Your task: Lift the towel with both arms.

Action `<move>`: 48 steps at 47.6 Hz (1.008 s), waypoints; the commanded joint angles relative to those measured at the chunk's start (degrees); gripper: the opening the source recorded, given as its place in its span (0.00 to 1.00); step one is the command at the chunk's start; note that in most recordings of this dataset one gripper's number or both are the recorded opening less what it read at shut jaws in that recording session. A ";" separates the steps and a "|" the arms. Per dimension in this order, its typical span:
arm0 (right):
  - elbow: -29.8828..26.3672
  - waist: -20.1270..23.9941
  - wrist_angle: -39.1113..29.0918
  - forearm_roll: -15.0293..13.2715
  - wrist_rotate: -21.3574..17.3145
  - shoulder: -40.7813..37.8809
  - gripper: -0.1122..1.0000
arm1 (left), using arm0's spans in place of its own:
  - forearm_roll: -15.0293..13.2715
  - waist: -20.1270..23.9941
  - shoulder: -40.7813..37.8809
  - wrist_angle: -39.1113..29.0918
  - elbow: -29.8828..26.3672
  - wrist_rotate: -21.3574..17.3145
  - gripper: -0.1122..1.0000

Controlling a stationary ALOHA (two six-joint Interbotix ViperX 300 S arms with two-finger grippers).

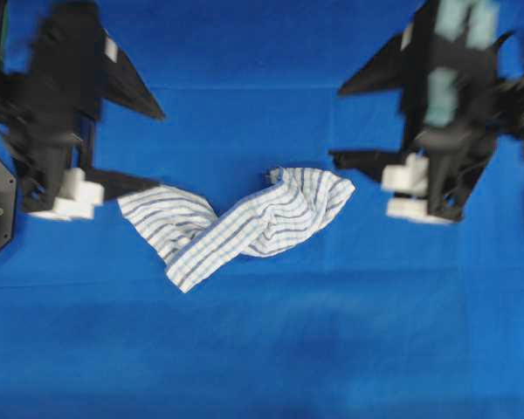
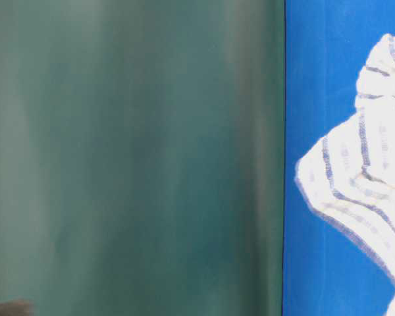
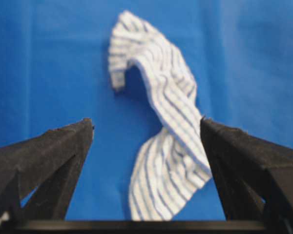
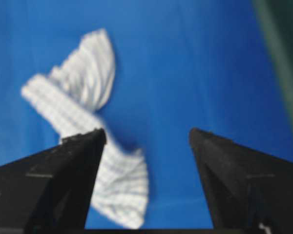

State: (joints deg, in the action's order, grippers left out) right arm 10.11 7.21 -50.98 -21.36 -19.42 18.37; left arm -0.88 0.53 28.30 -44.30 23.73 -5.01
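We see the towel lying twisted and crumpled on the blue table. Left gripper and right gripper both spread apart, holding nothing, one at each towel end.

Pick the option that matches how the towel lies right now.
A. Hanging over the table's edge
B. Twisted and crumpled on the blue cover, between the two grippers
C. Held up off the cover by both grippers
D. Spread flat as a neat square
B: the towel lies twisted on the table cover, with the left gripper and the right gripper both open and gripping nothing.
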 commanded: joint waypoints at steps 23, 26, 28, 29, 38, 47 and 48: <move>16.52 0.97 16.44 0.44 -5.19 -5.10 0.71 | -0.35 -2.55 -6.59 21.45 18.54 2.55 0.92; 17.49 0.97 17.40 0.44 -5.27 -6.33 0.71 | -0.35 -3.16 -7.82 22.50 19.25 2.46 0.92; 18.11 0.97 18.02 0.44 -5.27 -7.12 0.71 | -0.35 -3.60 -8.70 23.03 19.51 2.46 0.92; 18.46 0.97 18.46 0.44 -5.27 -7.82 0.71 | -0.35 -3.69 -9.14 23.20 19.69 2.46 0.92; 20.92 0.97 22.50 0.44 -5.27 -12.22 0.71 | -0.35 -4.22 -14.85 25.66 20.74 2.37 0.92; 22.41 0.97 26.89 0.44 -5.27 -16.52 0.71 | -0.26 -4.22 -20.74 29.36 21.18 2.29 0.92; 22.41 0.97 27.33 0.44 -5.27 -16.88 0.71 | -0.35 -4.22 -21.27 29.71 21.18 2.29 0.92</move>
State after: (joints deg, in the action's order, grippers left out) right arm 32.96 8.00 -25.31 -21.01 -24.61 1.67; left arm -1.14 -3.60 8.26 -16.35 45.35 -2.64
